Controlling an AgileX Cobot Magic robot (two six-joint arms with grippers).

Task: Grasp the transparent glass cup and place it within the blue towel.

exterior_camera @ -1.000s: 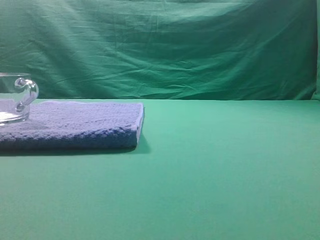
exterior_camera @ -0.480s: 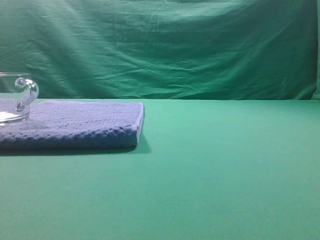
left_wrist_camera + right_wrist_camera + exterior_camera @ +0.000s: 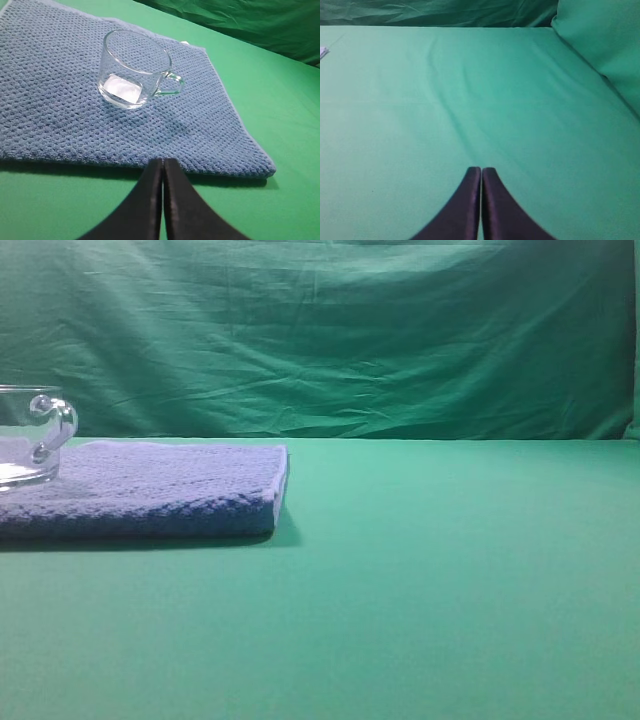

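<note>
Seen from the high outside camera, a green cloth covers the counter (image 3: 430, 580) and a wrinkled green curtain (image 3: 340, 340) hangs behind it. At the far left lies the blue towel (image 3: 160, 490), a thick folded pad, its right edge ending left of the middle of the view. The glass cup (image 3: 30, 440) stands upright on the towel's left part, cut off by the picture's left edge, with its loop handle pointing right. Neither arm shows in this view. The left wrist camera looks down on the same towel (image 3: 60, 100), which fills most of the upper left of the picture. The clear cup (image 3: 134, 67) sits upright on it, well inside the towel's edges, with its thick base flat on the nubby cloth and its handle turned to the right. It is empty. At the bottom of this view the left claw (image 3: 162, 162) hangs above the counter just in front of the towel's near edge; its two dark fingers are pressed together with nothing between them, and it is apart from the cup. The right wrist camera shows only bare green cloth (image 3: 470, 100) with soft creases, and a small pale corner of something at the left edge, too little to identify. At the bottom the right claw (image 3: 481, 171) is closed, its dark fingers meeting tip to tip and holding nothing.
</note>
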